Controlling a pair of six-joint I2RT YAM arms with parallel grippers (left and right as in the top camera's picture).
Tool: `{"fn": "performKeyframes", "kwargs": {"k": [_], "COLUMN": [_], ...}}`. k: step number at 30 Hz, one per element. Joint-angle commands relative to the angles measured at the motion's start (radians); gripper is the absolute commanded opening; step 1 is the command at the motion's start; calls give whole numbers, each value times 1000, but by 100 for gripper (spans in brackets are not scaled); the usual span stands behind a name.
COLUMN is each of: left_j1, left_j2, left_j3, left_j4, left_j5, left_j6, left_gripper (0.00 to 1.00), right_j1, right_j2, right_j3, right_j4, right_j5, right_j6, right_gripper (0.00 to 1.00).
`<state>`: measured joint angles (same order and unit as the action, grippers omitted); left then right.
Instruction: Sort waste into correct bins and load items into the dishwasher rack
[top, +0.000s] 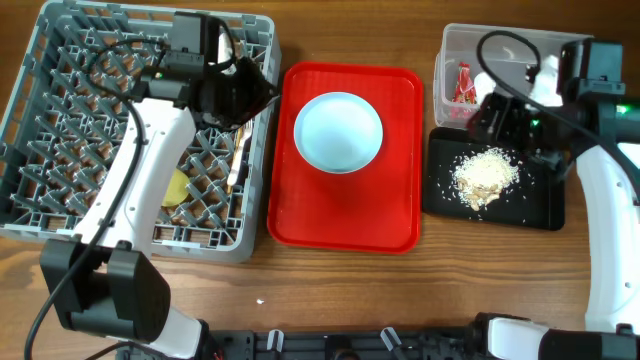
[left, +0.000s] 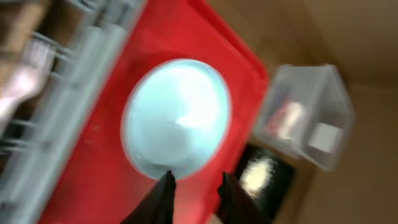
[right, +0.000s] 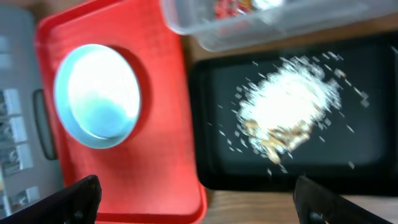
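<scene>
Under the left arm (top: 140, 175), much of the rack (top: 60, 130) is hidden.

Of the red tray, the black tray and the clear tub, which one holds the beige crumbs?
The flat black tray on the right. The red tray carries a mint bowl; the clear tub holds a red wrapper.

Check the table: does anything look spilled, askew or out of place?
The crumbs lie scattered loosely across the black tray. One mint bowl sits on the red tray, outside the grey rack. Nothing looks damaged.
</scene>
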<state>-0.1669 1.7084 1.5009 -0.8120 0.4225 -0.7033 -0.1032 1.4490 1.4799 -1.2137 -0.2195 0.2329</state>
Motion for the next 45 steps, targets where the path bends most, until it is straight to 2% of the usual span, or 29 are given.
{"fn": "performKeyframes", "kwargs": {"k": [1,2,4,8,11,14,17,18,20,24,25,28,29,33,35,37,42,43,45], "left_j1": [27,35,72,148,178,178,178,178,178,178,178,178,178,178,178,178,183,192,245], "left_j2": [-27,-27,-27,-27,-27,-27,-27,-27,-27,-27,-27,-27,-27,-27,-27,-27,-27,-27,-27], "left_j3": [5,5,5,5,5,5,5,5,5,5,5,5,5,5,5,5,5,5,5], "left_j4": [-40,-52,-90,-140,-147,-147,-147,-147,-147,-147,-147,-147,-147,-147,-147,-147,-135,-121,-55], "left_j5": [-152,-152,-154,-154,-154,-154,-154,-154,-154,-154,-154,-154,-154,-154,-154,-154,-130,-66,198], "left_j6": [142,160,177,177,177,177,176,176,176,176,176,176,176,176,176,177,237,270,308], "left_gripper": [39,45,50,55,58,59,59,59,59,59,59,59,59,61,66,70,73,73,74], "right_j1": [76,102,188,301,349,385,394,394,394,395,395,395,397,401,398,397,397,397,397], "right_j2": [1,4,37,182,306,461,582,615,654,686,686,687,688,684,656,580,371,341,306], "right_j3": [-3,-3,-3,-3,-3,-3,-3,-3,-3,-3,-3,-3,-3,-3,0,7,6,6,6], "right_j4": [78,98,152,214,274,343,372,389,406,414,415,415,418,413,413,412,391,382,383], "right_j5": [-44,-44,-44,-43,-39,-37,14,19,32,36,36,37,40,34,-32,-44,-45,-55,-172], "right_j6": [-50,-50,-47,-41,34,113,245,269,312,322,321,347,356,363,286,267,265,261,218], "right_gripper": [100,100,100,100,99,90,75,75,65,24,17,12,4,4,4,4,4,4,4]}}
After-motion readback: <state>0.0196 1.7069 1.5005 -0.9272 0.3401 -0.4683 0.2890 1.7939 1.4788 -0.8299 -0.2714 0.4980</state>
